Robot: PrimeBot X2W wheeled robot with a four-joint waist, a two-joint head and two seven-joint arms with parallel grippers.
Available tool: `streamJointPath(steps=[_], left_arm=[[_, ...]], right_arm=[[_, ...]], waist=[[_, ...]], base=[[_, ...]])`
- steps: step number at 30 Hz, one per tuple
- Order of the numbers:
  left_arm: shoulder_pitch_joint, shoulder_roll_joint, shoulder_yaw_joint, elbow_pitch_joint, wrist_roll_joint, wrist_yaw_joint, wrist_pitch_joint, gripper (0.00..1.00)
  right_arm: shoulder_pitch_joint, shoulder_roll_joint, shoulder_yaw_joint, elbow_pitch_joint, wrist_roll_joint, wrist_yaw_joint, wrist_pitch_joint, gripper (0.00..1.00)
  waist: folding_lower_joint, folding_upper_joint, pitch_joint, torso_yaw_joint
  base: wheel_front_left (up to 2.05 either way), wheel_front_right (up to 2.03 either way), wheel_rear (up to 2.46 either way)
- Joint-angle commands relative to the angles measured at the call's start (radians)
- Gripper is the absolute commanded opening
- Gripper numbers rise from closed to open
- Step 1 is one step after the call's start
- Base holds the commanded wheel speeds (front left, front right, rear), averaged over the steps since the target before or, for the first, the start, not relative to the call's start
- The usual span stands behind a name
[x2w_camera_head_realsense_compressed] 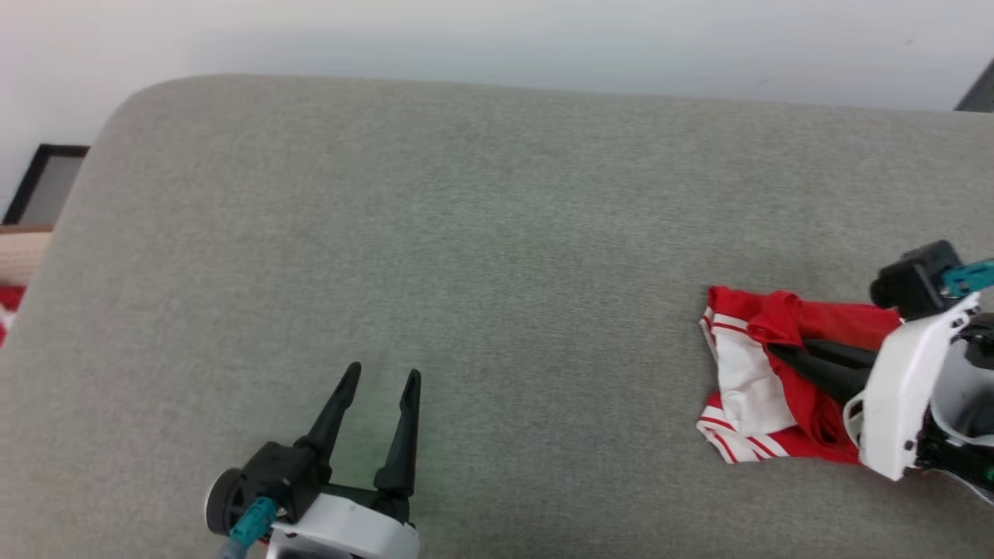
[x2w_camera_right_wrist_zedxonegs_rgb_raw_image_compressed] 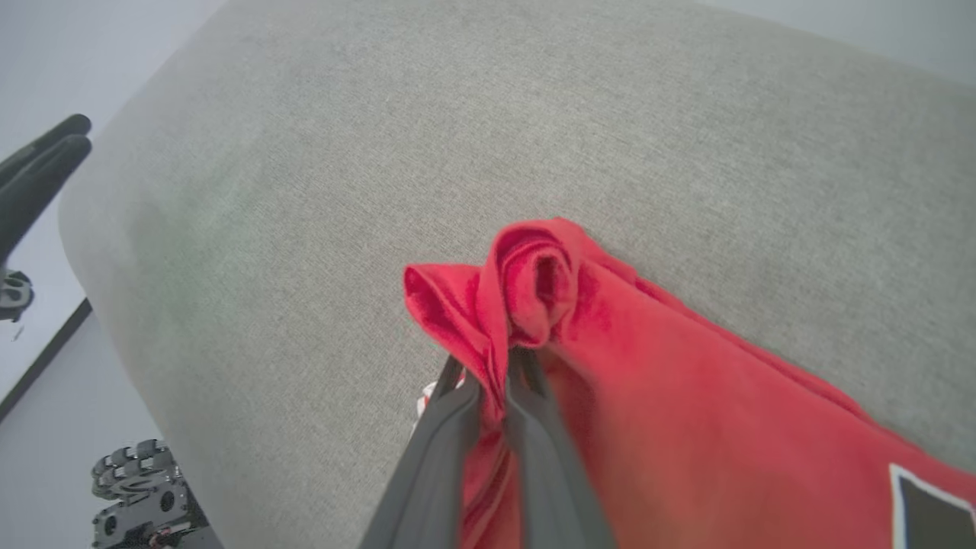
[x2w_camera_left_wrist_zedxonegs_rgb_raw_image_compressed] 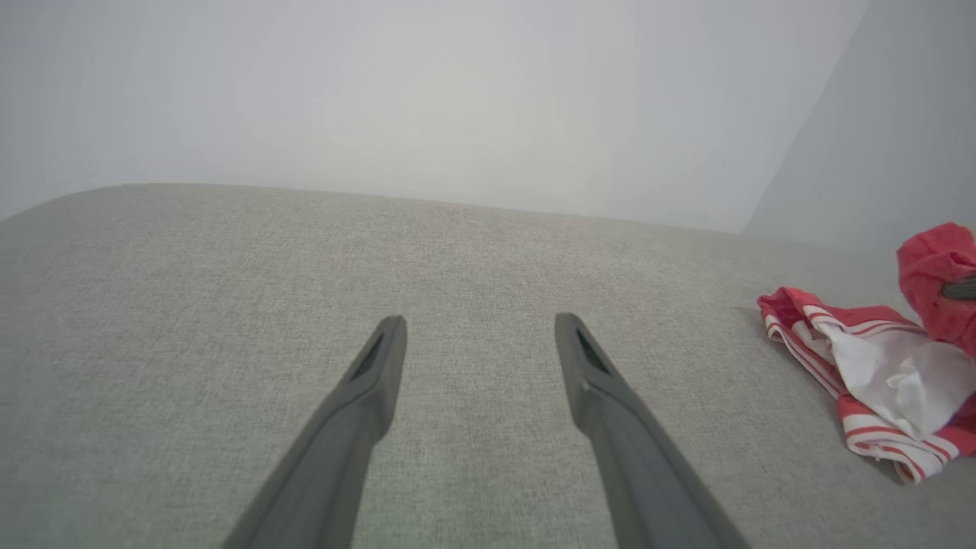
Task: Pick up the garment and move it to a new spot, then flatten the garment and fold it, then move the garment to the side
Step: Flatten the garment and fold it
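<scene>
Seemingly soft, light and floppy, the bright red knit T-shirt with white striped-trim sleeves (x2w_camera_head_realsense_compressed: 842,322) (x2w_camera_right_wrist_zedxonegs_rgb_raw_image_compressed: 648,366) lies crumpled beneath the right gripper's (x2w_camera_head_realsense_compressed: 783,355) (x2w_camera_right_wrist_zedxonegs_rgb_raw_image_compressed: 488,366) jaws, clamped on a bunched fold, probably a sound hold, while the left gripper's (x2w_camera_head_realsense_compressed: 384,374) (x2w_camera_left_wrist_zedxonegs_rgb_raw_image_compressed: 480,328) jaws stand apart, empty.

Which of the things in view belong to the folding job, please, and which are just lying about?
Job: garment; right gripper, shut on it; left gripper, open; grey table top beneath.
Lying about: dark frame; red item at left edge.
</scene>
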State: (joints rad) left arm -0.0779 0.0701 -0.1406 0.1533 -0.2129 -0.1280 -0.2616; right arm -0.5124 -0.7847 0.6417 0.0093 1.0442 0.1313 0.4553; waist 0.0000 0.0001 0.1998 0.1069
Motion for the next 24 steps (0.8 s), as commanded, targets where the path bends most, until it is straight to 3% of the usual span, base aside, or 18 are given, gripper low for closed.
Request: streamJointPath(steps=[1, 8, 17, 18, 19, 20, 21, 24], left_arm=[[-0.007, -0.003, -0.001, 0.004, -0.006, -0.003, -0.004, 1.00], [-0.022, -0.014, -0.020, 0.015, -0.018, -0.003, -0.004, 1.00], [-0.025, -0.019, -0.032, 0.032, -0.033, -0.003, -0.004, 1.00], [-0.020, -0.019, -0.031, 0.033, -0.033, -0.003, -0.004, 1.00], [-0.016, -0.019, -0.030, 0.034, -0.033, -0.003, -0.004, 1.00], [-0.014, -0.019, -0.029, 0.036, -0.034, -0.003, -0.004, 1.00], [-0.012, -0.019, -0.026, 0.037, -0.034, -0.003, -0.004, 1.00], [-0.003, -0.019, -0.021, 0.037, -0.029, -0.003, -0.004, 1.00]], right_arm=[[-0.019, 0.015, 0.013, 0.011, -0.036, -0.001, 0.001, 0.00], [-0.052, 0.071, 0.055, 0.122, -0.150, -0.001, -0.031, 0.00], [-0.049, 0.122, 0.137, 0.247, -0.181, -0.001, -0.102, 0.00], [-0.053, 0.124, 0.141, 0.253, -0.177, -0.001, -0.111, 0.19], [-0.055, 0.126, 0.142, 0.260, -0.171, -0.001, -0.120, 0.47], [-0.056, 0.128, 0.140, 0.266, -0.164, -0.001, -0.129, 0.95], [-0.059, 0.132, 0.136, 0.272, -0.154, -0.001, -0.138, 1.00], [-0.066, 0.135, 0.123, 0.275, -0.126, -0.001, -0.168, 1.00]], waist=[[0.0000, -0.0001, 0.005, 0.028], [0.0000, -0.0001, 0.016, 0.087], [0.0000, -0.0001, 0.005, 0.110], [0.0000, -0.0001, 0.000, 0.106], [0.0000, -0.0001, -0.006, 0.102], [0.0000, -0.0001, -0.011, 0.096], [0.0000, -0.0001, -0.018, 0.090], [0.0000, -0.0001, -0.038, 0.063]], base=[[0.00, 0.00, 0.00], [0.00, 0.00, 0.00], [0.00, 0.00, 0.00], [0.00, 0.00, 0.00], [0.00, 0.00, 0.00], [0.00, 0.00, 0.00], [0.00, 0.00, 0.00], [0.00, 0.00, 0.00]])
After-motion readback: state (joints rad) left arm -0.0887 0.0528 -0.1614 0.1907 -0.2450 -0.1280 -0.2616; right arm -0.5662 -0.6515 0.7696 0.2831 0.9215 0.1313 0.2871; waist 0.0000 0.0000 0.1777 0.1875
